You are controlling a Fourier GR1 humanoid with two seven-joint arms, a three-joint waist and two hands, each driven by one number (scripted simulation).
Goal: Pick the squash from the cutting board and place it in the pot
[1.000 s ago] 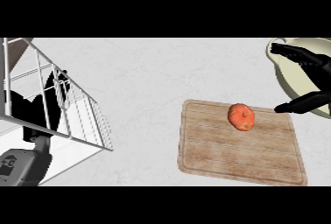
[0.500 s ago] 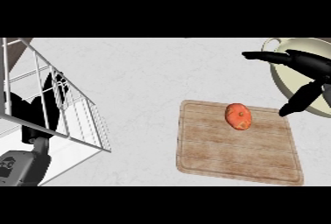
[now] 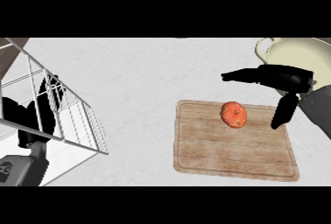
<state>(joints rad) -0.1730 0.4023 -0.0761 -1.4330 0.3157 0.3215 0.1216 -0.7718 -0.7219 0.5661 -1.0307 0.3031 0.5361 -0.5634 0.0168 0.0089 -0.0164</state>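
Currently the squash [image 3: 233, 114] lies on the cutting board [image 3: 233, 153], in the board's upper half roughly centred left to right, untouched by anything. Right hand [image 3: 284, 78] hangs above and just right of it, spread wide: fingers reach out leftward past the squash's far side, thumb drops down along its right side, so the two frame the squash without touching it. Reads as a pre-grasp pose, opened wide enough to straddle the squash before closing. The squash's long axis runs roughly away from the robot, so closing across its short width looks like the sensible approach. Pot [image 3: 304, 54] sits at the top right corner, just beyond the board and partly hidden under the right hand and forearm; cream interior, handle loop visible on its left rim. Placement makes sense: short carry from board to pot, all on the right arm's side. Left hand [image 3: 45, 98] is at the view's left edge behind a white wire rack [image 3: 71, 118], fingers up and relaxed, parked and out of the work. Pick not yet done; my read is the hand needs to come down and left a little before it can close. Risk: the squash is rounded and could roll on the flat board if nudged by one side first.
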